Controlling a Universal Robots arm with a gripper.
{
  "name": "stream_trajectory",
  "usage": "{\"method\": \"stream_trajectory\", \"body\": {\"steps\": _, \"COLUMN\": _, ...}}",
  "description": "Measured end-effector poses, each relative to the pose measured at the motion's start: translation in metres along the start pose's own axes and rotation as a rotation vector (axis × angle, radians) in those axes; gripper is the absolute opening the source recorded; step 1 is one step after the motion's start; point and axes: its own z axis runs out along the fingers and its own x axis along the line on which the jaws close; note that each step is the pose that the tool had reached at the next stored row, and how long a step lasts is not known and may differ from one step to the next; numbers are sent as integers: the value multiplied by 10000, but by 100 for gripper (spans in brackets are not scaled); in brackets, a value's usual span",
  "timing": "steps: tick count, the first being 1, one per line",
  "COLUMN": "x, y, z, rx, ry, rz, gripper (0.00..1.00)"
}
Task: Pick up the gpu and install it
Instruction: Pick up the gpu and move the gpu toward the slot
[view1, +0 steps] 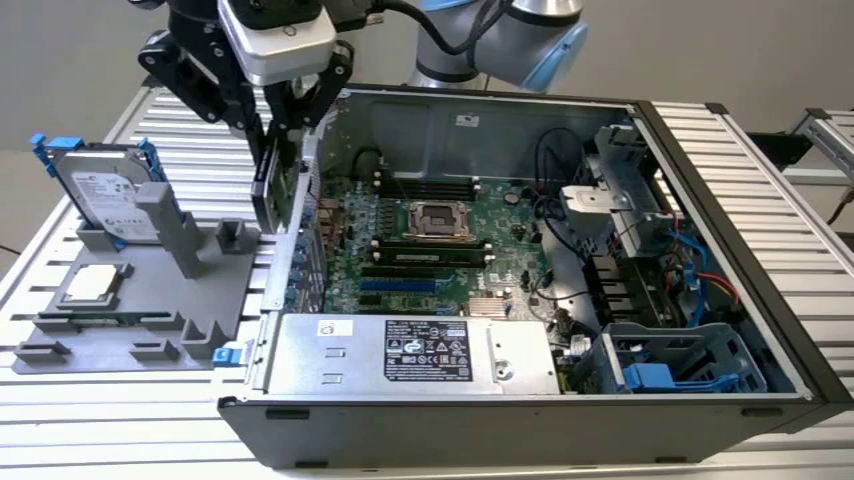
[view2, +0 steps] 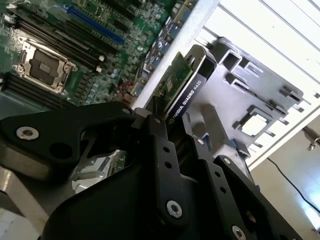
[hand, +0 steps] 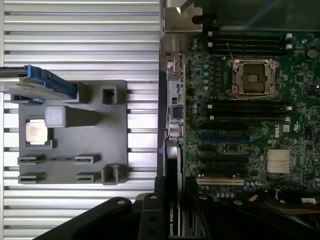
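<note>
Where the gripper (view1: 284, 120) hangs over the side wall of the open computer case (view1: 427, 135), its black fingers (view2: 161, 150) are pinched on the gpu (view2: 181, 90), one on each face. Card noted as thin and flat, held on edge and pointing straight down from the fingers. Green circuit-board face is turned to the motherboard (view1: 414, 240) side of the gripper. Black cooler face, with white lettering along its edge, is turned to the grey fixture (view1: 147, 310) on the other side. Card sits level with the wall's top edge, not seated in any slot. On the fixture, below and beside the gripper, stand a hard drive (view1: 100, 190) in a blue frame and a square silver processor chip (view1: 91, 285).
</note>
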Motion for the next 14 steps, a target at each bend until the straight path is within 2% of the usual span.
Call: {"method": "stream_trajectory", "body": {"steps": 14, "x": -327, "y": 3, "z": 0, "rx": 0, "ry": 0, "rz": -1, "gripper": 0}}
